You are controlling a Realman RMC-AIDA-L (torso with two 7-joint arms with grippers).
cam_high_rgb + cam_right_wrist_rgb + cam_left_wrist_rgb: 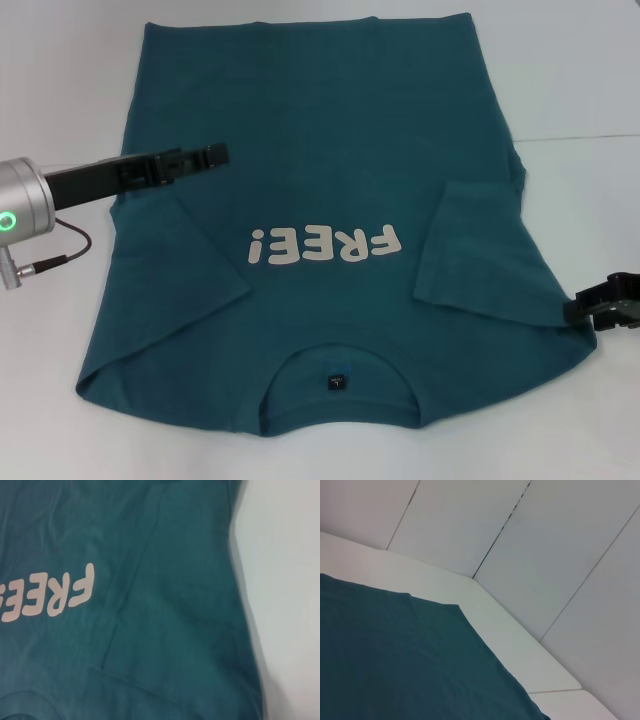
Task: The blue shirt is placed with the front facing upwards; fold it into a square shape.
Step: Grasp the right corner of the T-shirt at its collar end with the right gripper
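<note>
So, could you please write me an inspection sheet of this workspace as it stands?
Surface: white table, with a seam line on the right.
Job's things: blue shirt lies front up, collar toward the robot, both sleeves folded inward over the body.
Clutter: nothing seen.
Grippers: left gripper reaches over the shirt's left side; right gripper sits at the shirt's right edge.
Cables: a dark cable loops from the left wrist.
Surroundings: white wall panels behind the table.

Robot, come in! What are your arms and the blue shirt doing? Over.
Left end effector over shirt's left side. Right end effector at right edge. Blue shirt flat, sleeves folded in. Nothing blocking.
</note>
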